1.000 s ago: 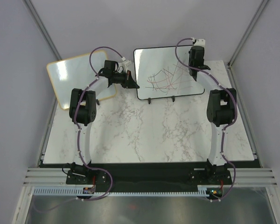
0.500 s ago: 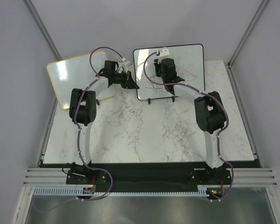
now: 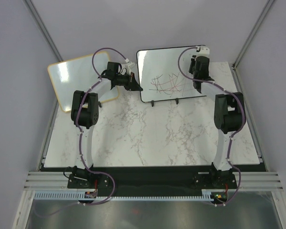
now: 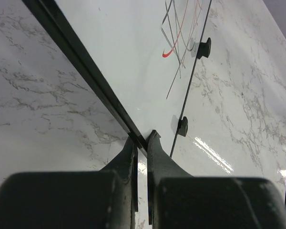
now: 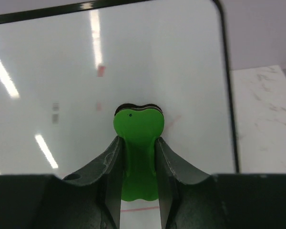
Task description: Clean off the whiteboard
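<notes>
Top view: the right gripper [image 3: 199, 71] covers the right end of the whiteboard [image 3: 162, 64], and the green eraser [image 5: 138, 128] is hidden beneath it.
Right wrist view: board's left and lower edges cut off; faint red marks by the eraser are blurred.
Left wrist view: scribbles [image 4: 178, 45] run off the upper edge.

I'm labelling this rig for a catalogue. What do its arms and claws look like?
The left arm and right arm match: white links, bulky black joints, a purple cable looping along each. The left claw and right claw are black, tapering to narrow tips.
</notes>
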Tool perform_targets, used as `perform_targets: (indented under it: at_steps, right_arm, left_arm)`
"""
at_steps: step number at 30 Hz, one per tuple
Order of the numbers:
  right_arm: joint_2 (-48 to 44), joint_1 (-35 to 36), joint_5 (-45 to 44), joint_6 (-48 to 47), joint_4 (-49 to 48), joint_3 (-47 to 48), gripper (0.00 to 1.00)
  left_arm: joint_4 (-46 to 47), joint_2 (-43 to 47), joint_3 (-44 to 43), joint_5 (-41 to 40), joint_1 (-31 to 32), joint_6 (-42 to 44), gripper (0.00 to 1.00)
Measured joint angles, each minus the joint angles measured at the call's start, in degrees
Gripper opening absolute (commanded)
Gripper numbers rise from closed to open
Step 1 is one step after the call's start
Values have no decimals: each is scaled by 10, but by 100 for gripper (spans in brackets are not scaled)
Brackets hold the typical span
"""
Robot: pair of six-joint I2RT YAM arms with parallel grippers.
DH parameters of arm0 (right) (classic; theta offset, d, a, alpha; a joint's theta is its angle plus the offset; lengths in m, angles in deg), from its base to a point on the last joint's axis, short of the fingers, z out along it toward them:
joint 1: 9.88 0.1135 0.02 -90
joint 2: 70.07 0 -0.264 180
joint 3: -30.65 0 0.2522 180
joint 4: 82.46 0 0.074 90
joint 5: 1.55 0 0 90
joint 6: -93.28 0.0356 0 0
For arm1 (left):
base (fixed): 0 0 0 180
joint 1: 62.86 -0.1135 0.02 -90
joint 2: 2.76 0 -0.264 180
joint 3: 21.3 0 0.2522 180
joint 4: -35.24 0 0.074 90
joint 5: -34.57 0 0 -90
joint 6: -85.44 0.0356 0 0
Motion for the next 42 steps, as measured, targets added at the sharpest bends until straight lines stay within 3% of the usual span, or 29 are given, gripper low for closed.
perform_targets:
  at_steps: [4, 10, 15, 21, 25, 32, 39, 42]
  right_arm:
    - [0, -40, -21, 1, 8, -10, 0]
    - [-3, -22, -21, 5, 8, -17, 0]
    - [-23, 45, -17, -5, -21, -61, 0]
    - [-14, 197, 14, -21, -26, -66, 0]
    - [6, 231, 13, -29, -28, -59, 0]
    - [-20, 185, -7, -20, -34, -90, 0]
    - [-56, 3, -34, 31, -24, -124, 0]
    - [-56, -39, -54, 33, -6, -124, 0]
  left_arm:
    - [0, 0, 0, 2, 0, 0, 2]
    - [-7, 0, 0, 3, 0, 0, 2]
    - [-7, 0, 0, 3, 0, 0, 2]
    - [-9, 0, 0, 0, 0, 2, 2]
    - [-8, 0, 1, -8, 1, 4, 2]
    - [1, 0, 2, -14, 2, 5, 2]
    - [0, 0, 2, -5, 2, 4, 2]
    - [0, 0, 1, -1, 3, 4, 2]
